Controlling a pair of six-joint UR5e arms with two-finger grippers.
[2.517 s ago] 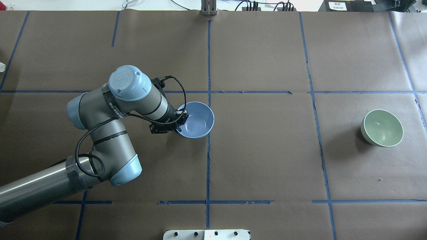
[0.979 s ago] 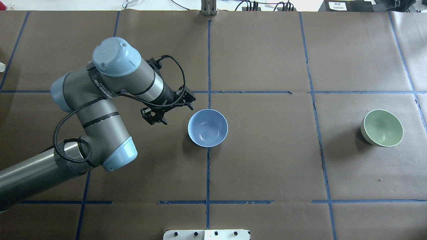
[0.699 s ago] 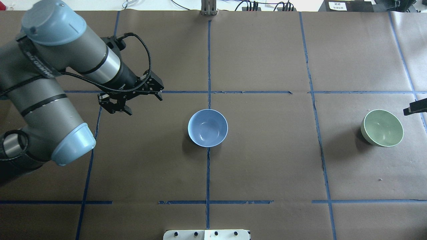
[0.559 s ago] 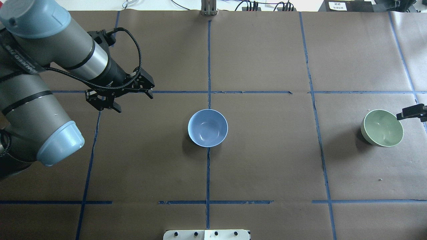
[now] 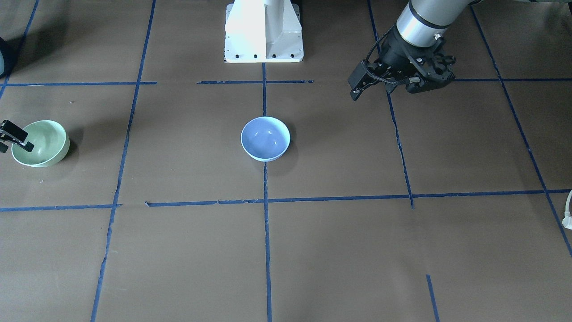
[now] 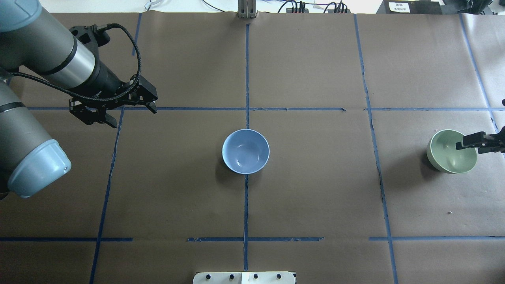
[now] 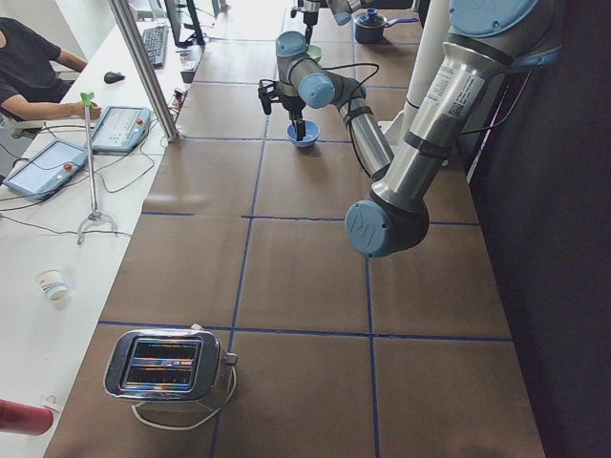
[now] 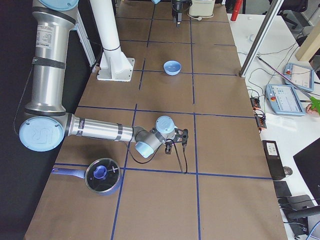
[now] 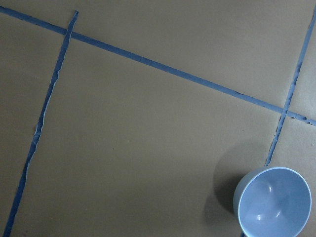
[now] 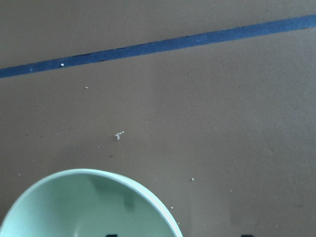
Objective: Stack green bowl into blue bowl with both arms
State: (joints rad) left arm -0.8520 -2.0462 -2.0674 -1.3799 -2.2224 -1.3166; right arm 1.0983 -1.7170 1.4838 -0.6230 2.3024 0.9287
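Note:
The blue bowl (image 6: 245, 151) stands upright at the table's centre, also in the front view (image 5: 265, 138) and the left wrist view (image 9: 273, 202). My left gripper (image 6: 133, 117) is open and empty, raised well to the left of the blue bowl, and shows in the front view (image 5: 389, 88). The green bowl (image 6: 447, 159) stands at the far right in the top view, at the far left in the front view (image 5: 42, 145). My right gripper (image 6: 477, 142) is open at that bowl's outer rim. One finger (image 6: 467, 141) is over the inside. The right wrist view shows the green bowl's rim (image 10: 89, 197) at the bottom.
The white pedestal base (image 5: 263, 31) stands at the robot's edge of the table. Blue tape lines grid the brown paper. A toaster (image 7: 167, 363) sits at the left end and a lidded pot (image 8: 102, 175) at the right end.
My left gripper let go of the blue bowl, which now rests at the centre, and drew back left and up. My right gripper came in from the right over the green bowl's rim.

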